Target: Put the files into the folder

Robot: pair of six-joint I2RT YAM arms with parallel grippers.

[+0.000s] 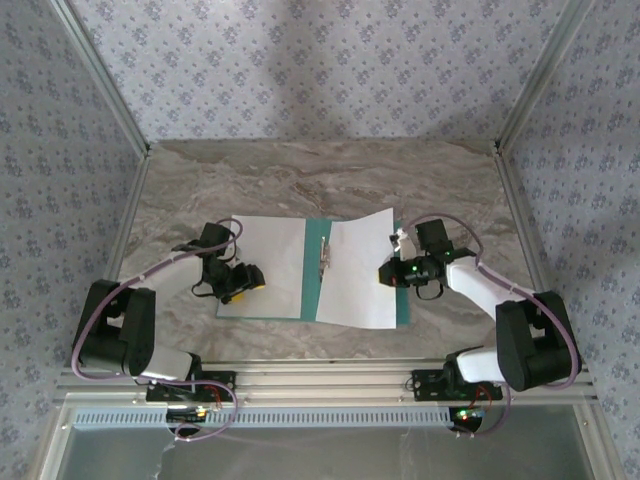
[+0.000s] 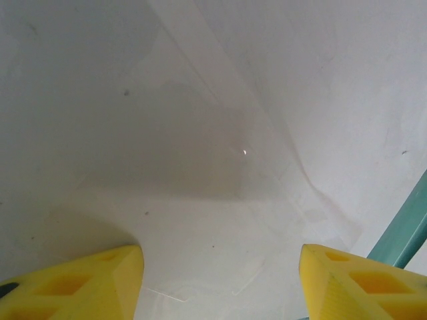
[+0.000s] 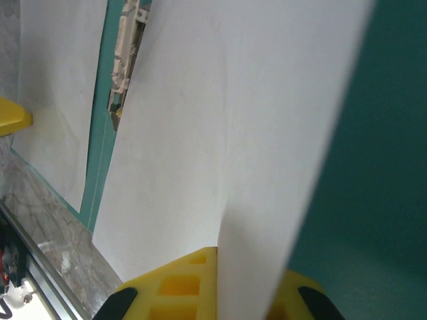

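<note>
Two arms stand bolted at the near edge of the table. Just beyond their bases the folder lies open and flat on the marbled top, teal inside up, with its metal clip along the centre fold.

Both files rest on it, one to each half. The left sheet lies flat on the left half, a thin teal margin showing along its near edge. The left gripper is at that sheet's left edge with its jaws spread apart. In the left wrist view its yellow fingers stand wide over bare white paper, and I cannot tell whether they touch it. A sliver of the folder shows at the right.

The right sheet covers the right half. The right gripper is pressed together on its right edge — in the right wrist view the paper runs up from between the yellow fingers, with teal folder exposed beside it. The sheet's far right corner lifts off the folder and tilts upward.

Farther off, the table runs bare to patterned walls.
</note>
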